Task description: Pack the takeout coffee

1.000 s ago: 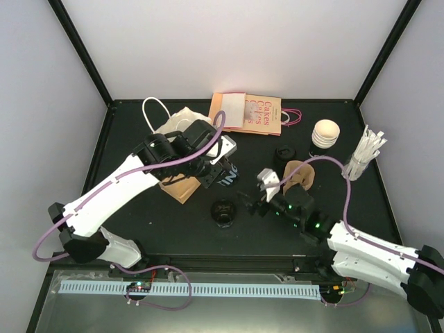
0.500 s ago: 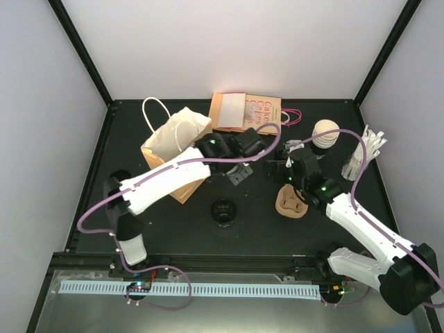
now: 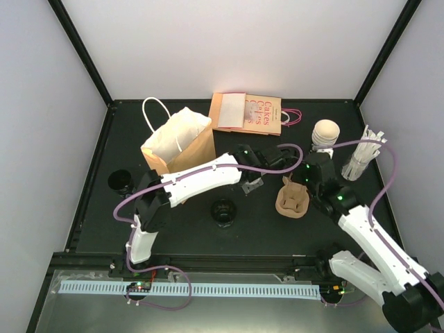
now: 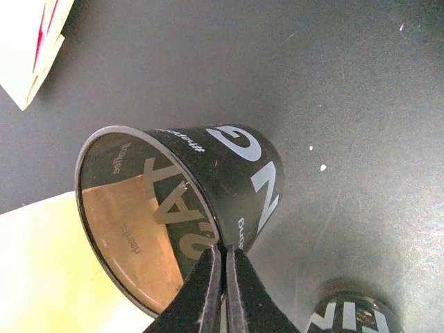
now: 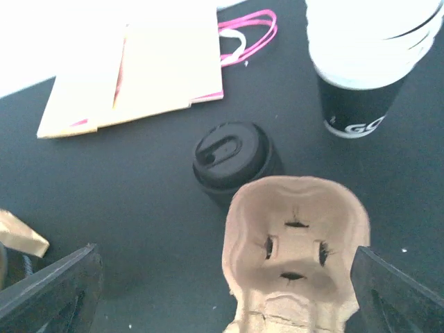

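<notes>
Left hand [image 4: 223, 254] has swung right, pinching the black cup [image 4: 236, 173]; right hand [image 5: 223, 275] is spread wide.

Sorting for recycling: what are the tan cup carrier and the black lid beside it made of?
The cup carrier: likely moulded paper pulp, matte tan, fibrous, with soft rounded edges. The lid: probably plastic, black, slightly glossy, with a crisply moulded sip recess.

The paper cup [image 4: 239, 177] is glossy, the plastic lid [image 5: 227, 154] slightly glossy, the pulp carrier [image 5: 298, 208] rough, the table [image 5: 125, 208] smooth.
</notes>
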### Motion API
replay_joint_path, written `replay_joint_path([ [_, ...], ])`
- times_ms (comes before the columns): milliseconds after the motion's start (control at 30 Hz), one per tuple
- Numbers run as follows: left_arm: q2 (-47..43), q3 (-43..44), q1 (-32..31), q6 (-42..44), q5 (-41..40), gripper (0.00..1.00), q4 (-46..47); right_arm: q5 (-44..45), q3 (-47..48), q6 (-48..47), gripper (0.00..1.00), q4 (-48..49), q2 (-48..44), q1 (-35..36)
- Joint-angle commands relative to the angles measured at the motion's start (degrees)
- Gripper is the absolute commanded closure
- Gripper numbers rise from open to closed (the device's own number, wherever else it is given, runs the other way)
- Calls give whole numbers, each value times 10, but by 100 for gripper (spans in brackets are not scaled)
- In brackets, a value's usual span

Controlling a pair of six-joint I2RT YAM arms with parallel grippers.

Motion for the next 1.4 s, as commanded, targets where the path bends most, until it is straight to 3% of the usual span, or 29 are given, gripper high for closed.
replay_joint_path([
  [0,24,6,-3,0,-18,98,17,56,-21,42,0,-3,-61,-20],
  [167,42,-2,-3,-5,-15,98,28,74,-38,40,0,3,-119,-27],
  [500,68,-3,-3,-11,-2,96,27,86,-43,31,0,0,-147,-27],
  [533,69,-3,-3,-12,0,93,26,87,-43,30,0,0,-148,-27],
  [667,60,-6,-3,-14,9,60,27,90,-42,27,0,-1,-148,-27],
  [800,33,0,-3,-18,21,42,24,88,-41,22,0,0,-148,-28],
  [1100,-86,2,-3,-47,39,24,7,73,-38,7,0,12,-142,-27],
  [1233,-160,-40,5,-71,52,2,23,50,-39,-2,0,21,-134,-27],
  [1367,-238,-91,27,-123,56,1,29,18,-39,-16,0,30,-121,-27],
])
